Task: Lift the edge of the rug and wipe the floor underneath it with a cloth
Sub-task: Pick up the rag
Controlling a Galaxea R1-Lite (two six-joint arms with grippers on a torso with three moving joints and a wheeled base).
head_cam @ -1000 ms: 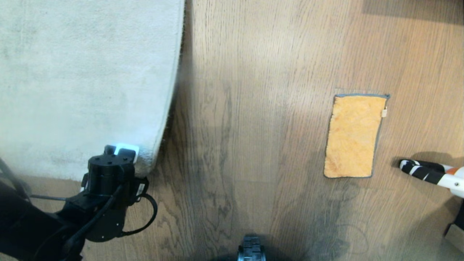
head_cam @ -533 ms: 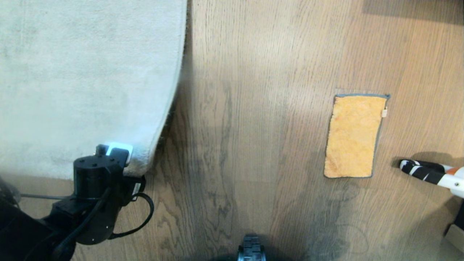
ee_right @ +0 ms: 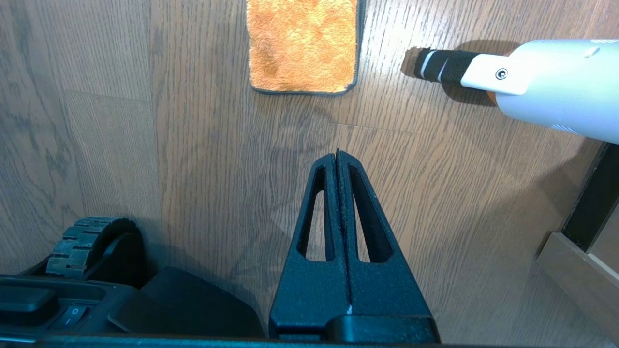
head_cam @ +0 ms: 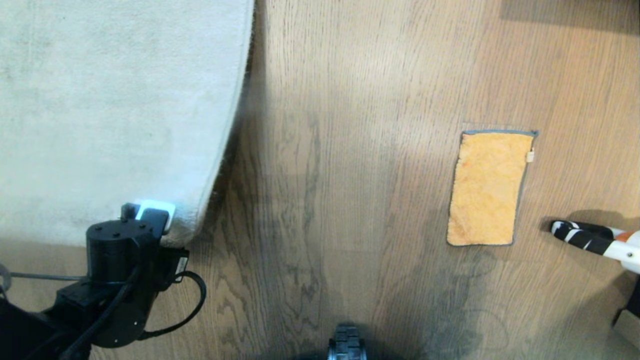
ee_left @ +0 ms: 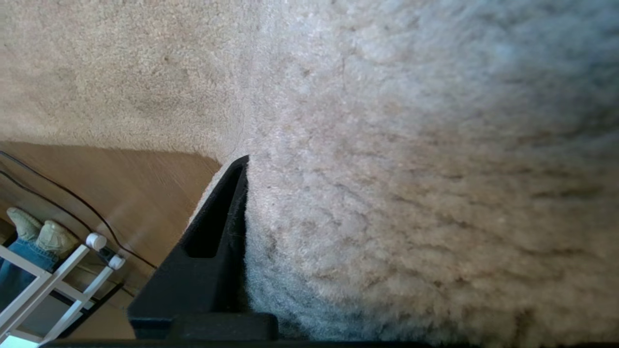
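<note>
Your rug edge [head_cam: 212, 200] curves down the left of the head view to a rounded corner, and the pale rug lies on the wood floor [head_cam: 340, 165], which shows bare and wide between the rug and the orange cloth [head_cam: 487, 187]. The cloth lies flat on the boards, well apart from the rug, with a striped black-and-white handle [head_cam: 582, 235] just beside its near right corner. Your left gripper [ee_left: 244, 166] sits at the rug's rounded corner; one black finger [ee_left: 213, 241] presses against the pile in the left wrist view, the other is hidden by the rug, so you cannot tell how wide the jaws stand or whether they have the edge clamped. Your right gripper [ee_right: 337, 157] hangs over bare floor near the cloth's near end, its jaws pressed together and holding nothing. A wheel [head_cam: 346, 345] of the base shows at the bottom edge.
</note>
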